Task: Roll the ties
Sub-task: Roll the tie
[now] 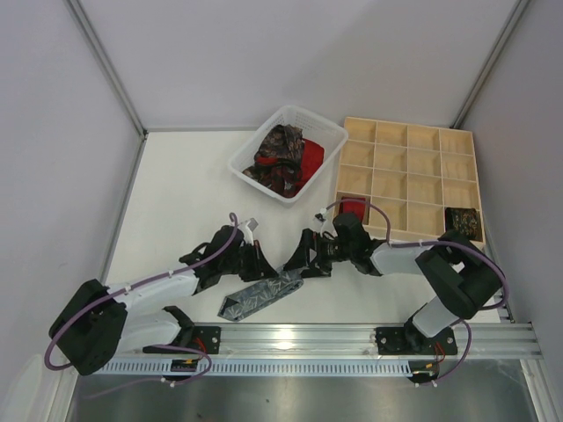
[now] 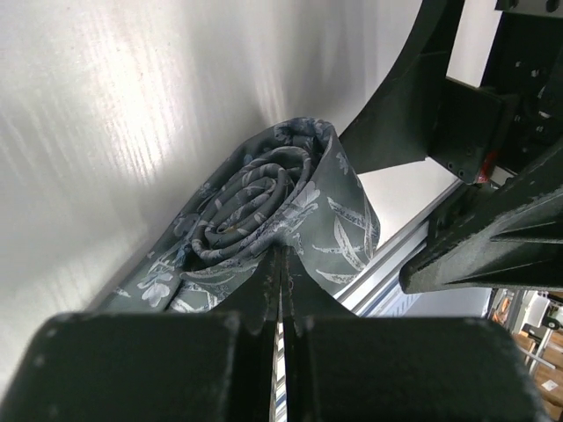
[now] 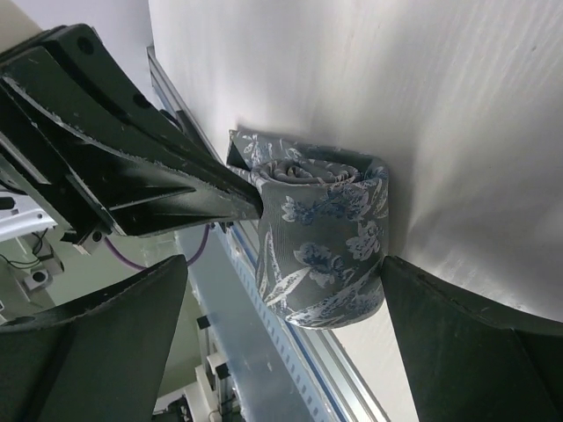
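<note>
A grey flower-patterned tie [image 1: 255, 299] lies near the table's front rail, one end wound into a roll [image 2: 255, 207]. My left gripper [image 2: 283, 252] is shut, its tips pinching the fabric on the roll's outer layer. From the right wrist, the roll [image 3: 321, 237] sits between the wide-open fingers of my right gripper [image 3: 283, 264], and the right-hand finger [image 3: 457, 343] stands close beside it. In the top view the left gripper [image 1: 258, 262] and right gripper [image 1: 303, 257] meet over the tie's rolled end. The unrolled tail stretches toward the left arm.
A white basket [image 1: 251, 149] at the back holds dark paisley and red ties [image 1: 286, 158]. To its right the wooden grid tray [image 1: 409, 180] carries a red roll [image 1: 352, 208] and a dark roll [image 1: 462, 218]. The metal rail [image 1: 352, 334] runs along the near edge.
</note>
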{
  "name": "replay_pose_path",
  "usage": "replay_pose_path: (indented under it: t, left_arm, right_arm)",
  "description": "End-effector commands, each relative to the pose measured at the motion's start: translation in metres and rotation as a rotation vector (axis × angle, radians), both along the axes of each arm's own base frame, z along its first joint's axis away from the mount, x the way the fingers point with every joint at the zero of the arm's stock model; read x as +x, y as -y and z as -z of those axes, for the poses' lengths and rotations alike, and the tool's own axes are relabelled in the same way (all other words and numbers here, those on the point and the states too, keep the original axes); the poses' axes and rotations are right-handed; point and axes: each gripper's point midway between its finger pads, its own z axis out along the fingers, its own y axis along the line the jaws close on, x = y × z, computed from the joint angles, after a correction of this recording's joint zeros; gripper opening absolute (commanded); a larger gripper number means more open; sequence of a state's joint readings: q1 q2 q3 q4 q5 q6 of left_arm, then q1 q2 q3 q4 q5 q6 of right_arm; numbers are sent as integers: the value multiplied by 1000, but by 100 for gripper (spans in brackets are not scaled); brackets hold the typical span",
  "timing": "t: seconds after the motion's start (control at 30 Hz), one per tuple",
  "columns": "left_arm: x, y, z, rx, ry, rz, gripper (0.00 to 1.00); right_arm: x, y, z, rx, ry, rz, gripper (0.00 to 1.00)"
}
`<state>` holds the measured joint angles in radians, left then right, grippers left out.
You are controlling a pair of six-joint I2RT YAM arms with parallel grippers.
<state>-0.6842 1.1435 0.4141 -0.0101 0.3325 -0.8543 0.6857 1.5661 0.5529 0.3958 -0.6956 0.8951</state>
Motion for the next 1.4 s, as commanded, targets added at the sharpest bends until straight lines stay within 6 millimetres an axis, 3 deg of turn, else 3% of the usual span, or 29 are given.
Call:
replay_pose_path:
  t: [0.0,0.33,0.6,0.83,0.9,1.17,1.37]
  left_arm:
    - [5,-2,-7,-17,63,-12,0]
    - [3,-11,-3,-5,72,-41,0]
    - [-1,-16,3,4,73,-52,0]
    - [-4,-22,4,26,70,-61,0]
    - [-3,-24,2,32,77,-64,0]
    - [6,-33,-26,63,145,-105,2]
    - [4,-43,-20,105,129,-137,3]
  right_arm:
    - [-7,-8,-3,43,13,-38,100]
    - [-16,-30,10,43,70,-73,99]
    - [-17,-35,32,8,41,-15,86]
    - [-10,-36,35,21,30,39,77]
    - [-10,-37,36,19,36,31,69]
    - [-10,-32,42,8,23,21,72]
    - [-9,-32,41,8,20,8,76]
